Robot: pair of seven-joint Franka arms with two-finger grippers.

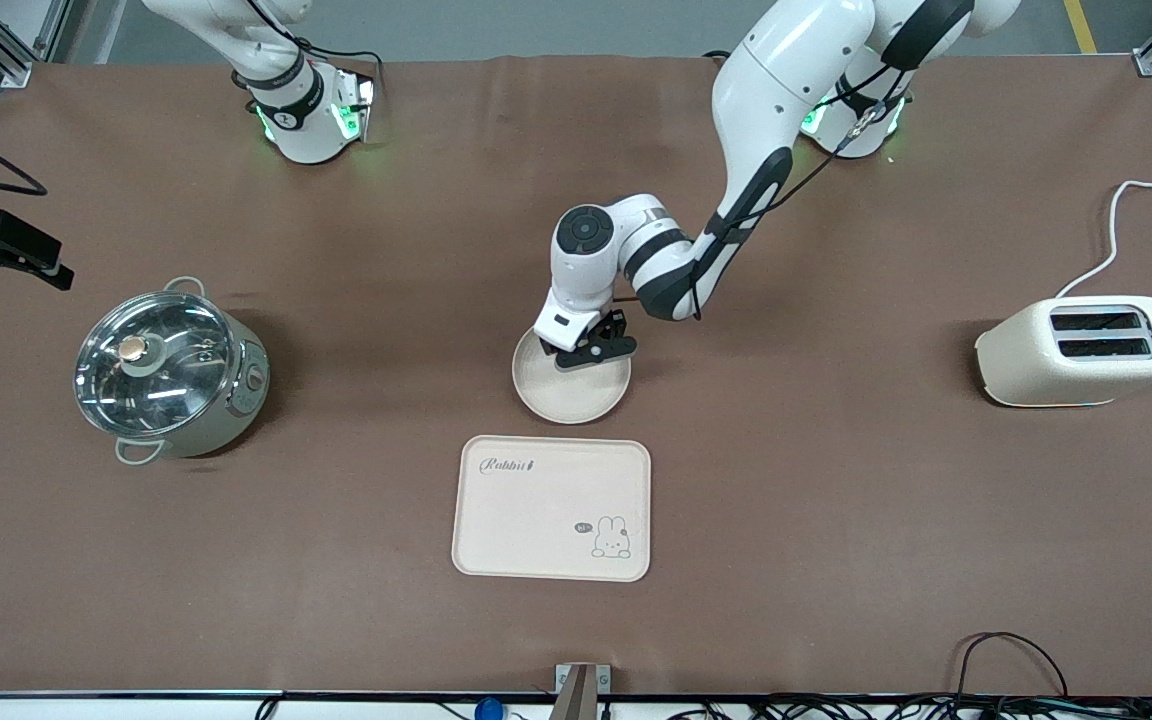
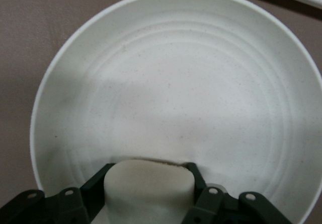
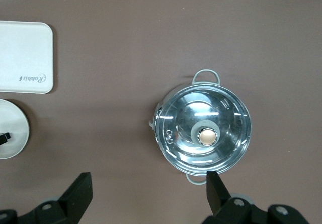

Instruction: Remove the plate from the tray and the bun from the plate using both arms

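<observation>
The round cream plate (image 1: 576, 395) lies at the table's middle, just farther from the front camera than the rabbit tray. My left gripper (image 1: 591, 350) is low over the plate's edge and is closing on the pale bun (image 2: 148, 186). In the left wrist view the plate (image 2: 176, 83) fills the picture beyond the black fingers (image 2: 193, 176). In the front view the gripper hides the bun. My right gripper (image 3: 148, 181) is open and empty, waiting high above the table near the pot. The plate's edge (image 3: 10, 128) also shows in the right wrist view.
The rectangular cream rabbit tray (image 1: 551, 510) lies nearer to the front camera than the plate. A glass-lidded pot (image 1: 166, 370) stands toward the right arm's end of the table. A cream toaster (image 1: 1081, 350) with a white cable stands toward the left arm's end.
</observation>
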